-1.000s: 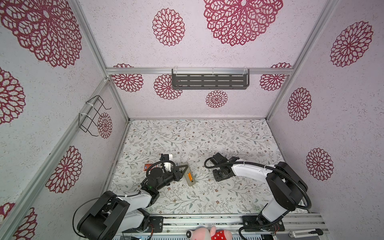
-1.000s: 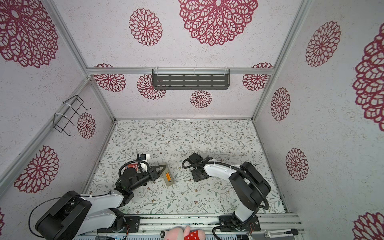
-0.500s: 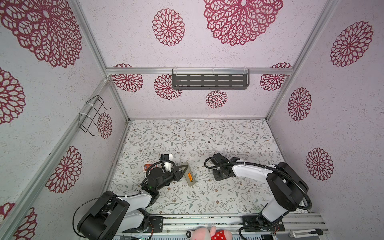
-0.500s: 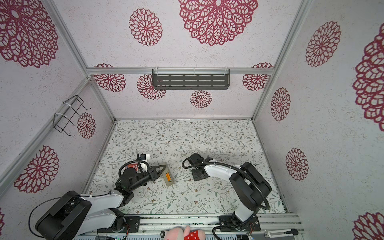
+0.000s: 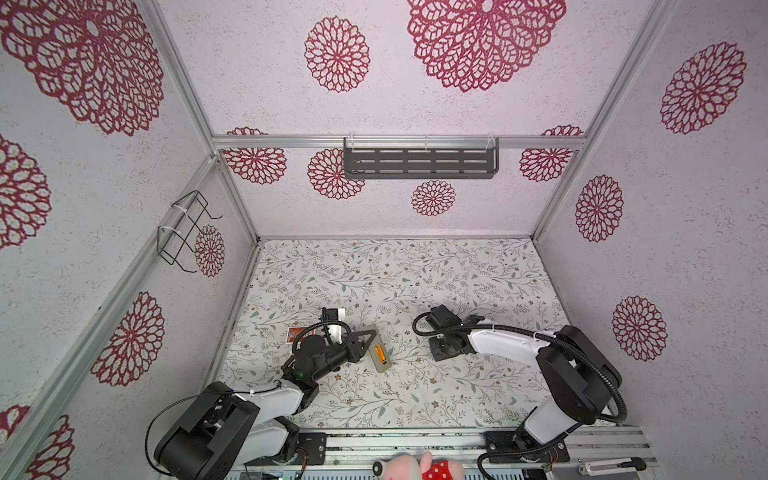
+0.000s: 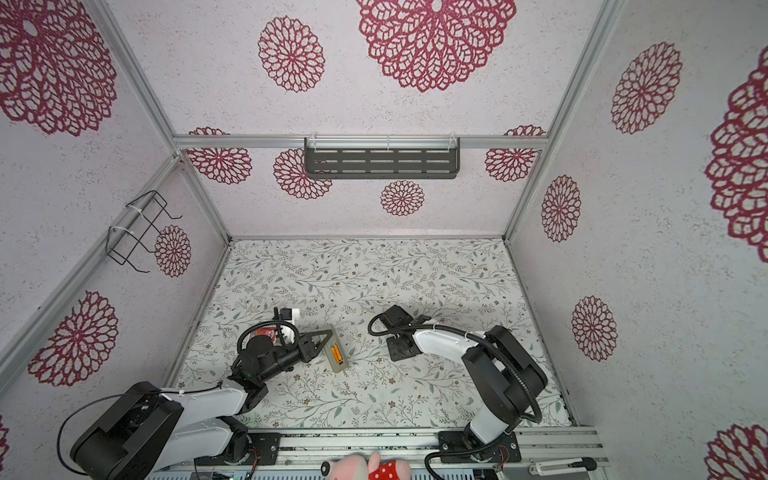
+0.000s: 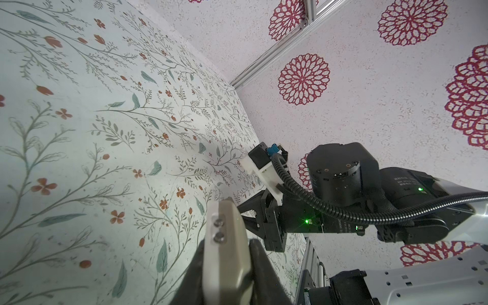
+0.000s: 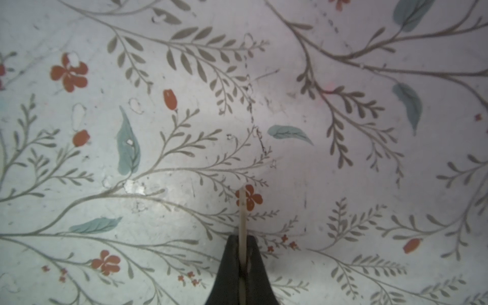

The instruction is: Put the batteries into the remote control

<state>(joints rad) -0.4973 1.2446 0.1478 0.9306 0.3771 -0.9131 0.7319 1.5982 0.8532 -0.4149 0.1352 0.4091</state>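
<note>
The remote control (image 5: 379, 353) (image 6: 336, 354) is held tilted above the floral mat, back up, its compartment uncovered. Orange of the batteries (image 5: 380, 352) shows inside; how many I cannot tell. My left gripper (image 5: 365, 338) (image 7: 227, 245) is shut on one end of the remote, a dark finger (image 7: 260, 260) on each side of its beige body (image 7: 224, 264). My right gripper (image 5: 444, 351) (image 8: 242, 239) points down at the mat to the right of the remote, apart from it. It is shut on a thin pale strip (image 8: 242, 211) seen edge-on.
A red printed card box (image 5: 296, 333) lies behind my left arm. A plush toy (image 5: 419, 467) sits at the front rail. A dark shelf (image 5: 419, 163) hangs on the back wall and a wire basket (image 5: 183, 232) on the left wall.
My right gripper's jaws have closed onto the thin pale strip. Neither arm nor the remote has visibly shifted.
</note>
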